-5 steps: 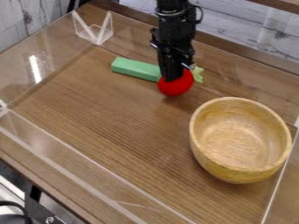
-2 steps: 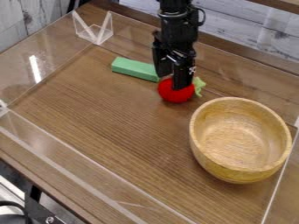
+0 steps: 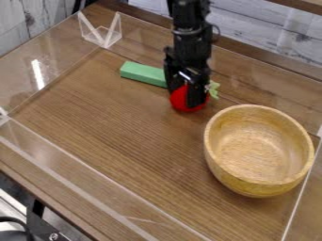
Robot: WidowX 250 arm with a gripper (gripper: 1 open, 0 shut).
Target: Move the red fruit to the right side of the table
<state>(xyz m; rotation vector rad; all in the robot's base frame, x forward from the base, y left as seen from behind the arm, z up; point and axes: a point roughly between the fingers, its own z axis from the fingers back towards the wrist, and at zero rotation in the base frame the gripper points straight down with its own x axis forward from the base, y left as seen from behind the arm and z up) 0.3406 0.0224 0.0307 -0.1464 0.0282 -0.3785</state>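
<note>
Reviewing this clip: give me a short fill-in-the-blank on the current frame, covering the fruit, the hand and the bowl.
1. The red fruit rests on the ____, not in the wooden bowl.
2. The hand stands over the fruit with its jaws ____.
3. The wooden bowl holds ____.
4. The flat block behind the fruit is coloured ____.

Missing words: table; open; nothing; green

The black gripper [image 3: 186, 92] points straight down, jaws spread either side of the small round red fruit [image 3: 187, 100] resting on the brown wood-grain table [image 3: 113, 132]. A flat green rectangular block [image 3: 143, 72] lies just behind, and a round light wooden bowl [image 3: 259, 149] sits right.
</note>
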